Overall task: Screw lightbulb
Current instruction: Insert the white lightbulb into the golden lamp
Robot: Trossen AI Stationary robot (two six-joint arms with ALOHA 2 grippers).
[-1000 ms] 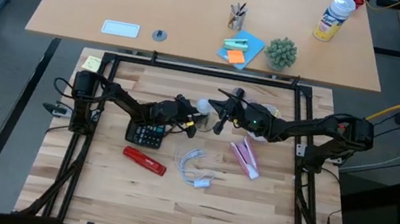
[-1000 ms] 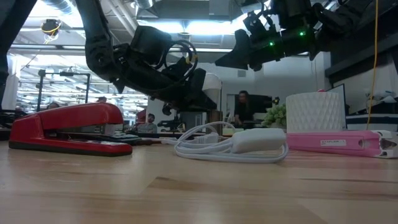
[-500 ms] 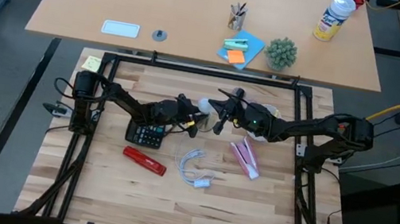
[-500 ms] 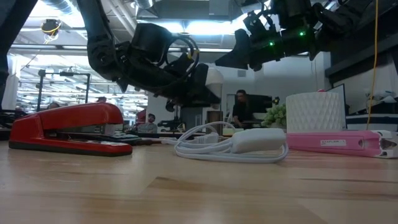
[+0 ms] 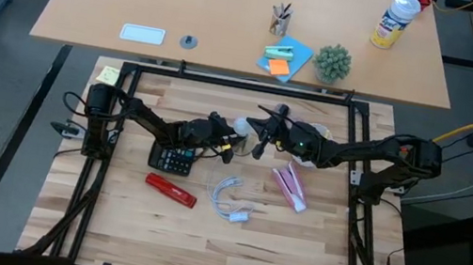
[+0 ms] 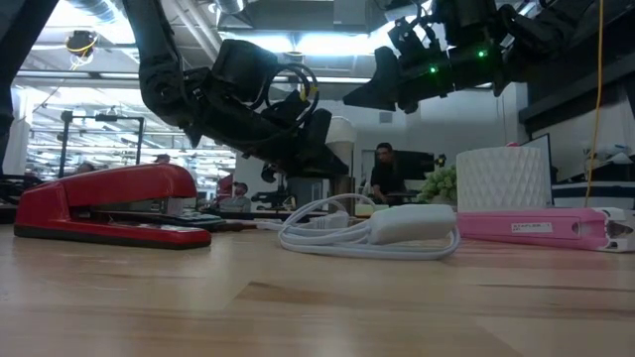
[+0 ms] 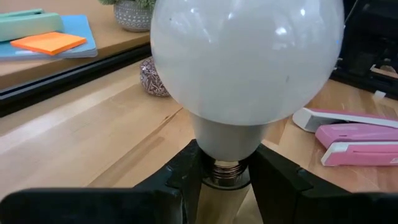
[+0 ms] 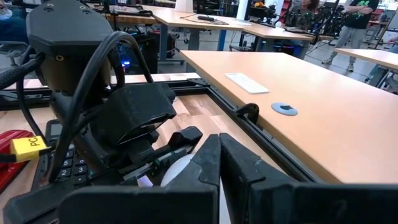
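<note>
Lightbulb (image 7: 245, 62) fills the upper centre of the left wrist view, clamped at its metal screw end by the left gripper (image 7: 227, 177). In the high view's centre it is held aloft beside the right gripper (image 5: 261, 141), whose fingers are pressed together and empty. The lamp's socket is visible right below. The bulb is being held still at the socket; screwing it in is needed next.

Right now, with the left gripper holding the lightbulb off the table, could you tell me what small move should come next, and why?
Probably keep the left gripper clamped on the lightbulb by its metal screw end and turn the wrist a little. The fingers pinch just below the white globe, held above the table, and the right gripper, shut, sits close beside it. The lamp's socket shows right under the bulb, so turning it to screw it in makes sense.
</note>
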